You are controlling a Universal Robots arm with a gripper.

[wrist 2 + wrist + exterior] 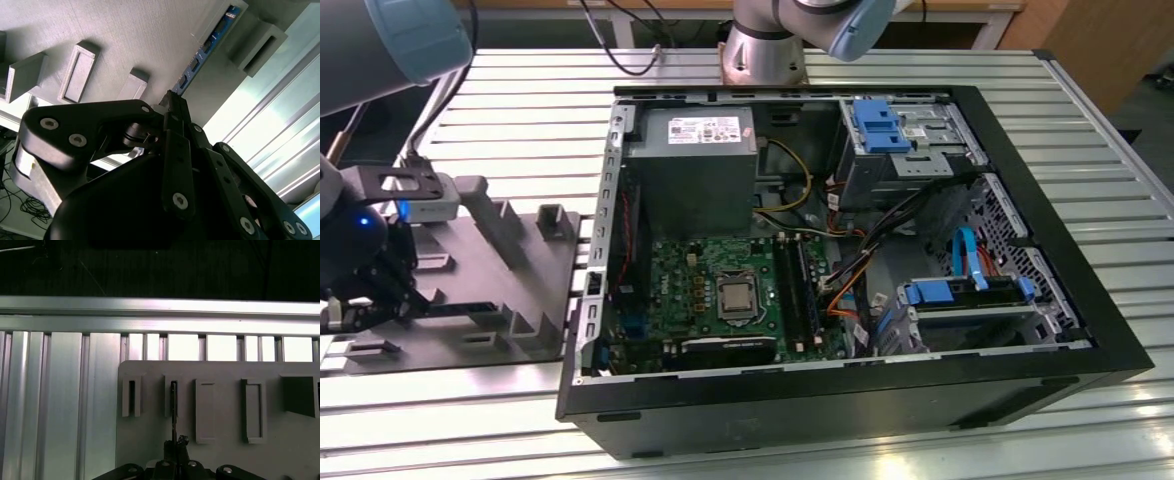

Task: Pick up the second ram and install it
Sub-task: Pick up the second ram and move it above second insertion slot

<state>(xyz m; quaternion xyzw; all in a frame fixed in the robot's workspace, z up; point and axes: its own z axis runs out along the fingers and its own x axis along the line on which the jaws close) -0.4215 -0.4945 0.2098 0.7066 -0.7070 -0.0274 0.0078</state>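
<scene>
The second ram (207,42) is a thin blue-green stick seen edge-on as a dark line (173,410) in the first wrist view. Its far end sits in a slotted block of the grey holder tray (494,330). My gripper (172,102) is shut on its near end, and the black fingers (175,445) meet around the stick. In the exterior view the gripper (416,305) is low over the tray at that view's left, with the ram (454,307) pointing toward the open computer case (1067,330). The motherboard's memory slots (798,285) lie inside the case.
Several grey blocks (500,235) stand up from the tray around the ram. The case holds a power supply (694,165), loose cables (854,275) and blue drive brackets (881,125). An arm base (767,50) stands behind the case on the slatted aluminium table (520,110).
</scene>
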